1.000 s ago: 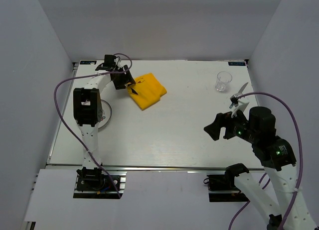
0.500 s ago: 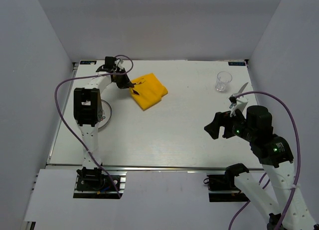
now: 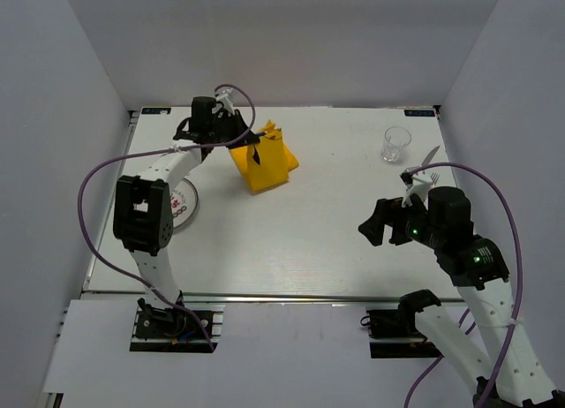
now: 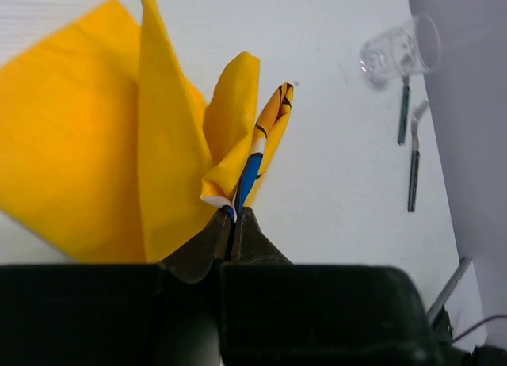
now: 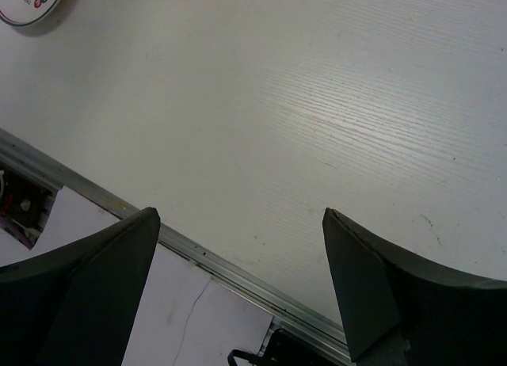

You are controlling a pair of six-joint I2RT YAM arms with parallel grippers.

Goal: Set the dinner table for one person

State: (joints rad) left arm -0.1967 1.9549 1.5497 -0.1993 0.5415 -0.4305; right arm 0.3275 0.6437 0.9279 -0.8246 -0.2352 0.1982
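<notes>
Top external: left gripper [image 3: 253, 150] clenched on yellow cloth [image 3: 267, 163], partly raised at the far side of the dinner table [image 3: 291, 240].
Left wrist: pinch takes one fold only; a slow, low carry is advised.
Right wrist: right gripper [image 5: 238, 219] spread, empty, above the near rail [image 5: 198, 251].

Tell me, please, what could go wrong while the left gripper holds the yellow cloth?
1. The left gripper pinches only a thin edge of the yellow cloth, so it may slip out when moved.
2. The cloth hangs in loose, partly opened folds and may land crumpled.
3. The plate lies partly under the left arm; a low swing might nudge it.
</notes>
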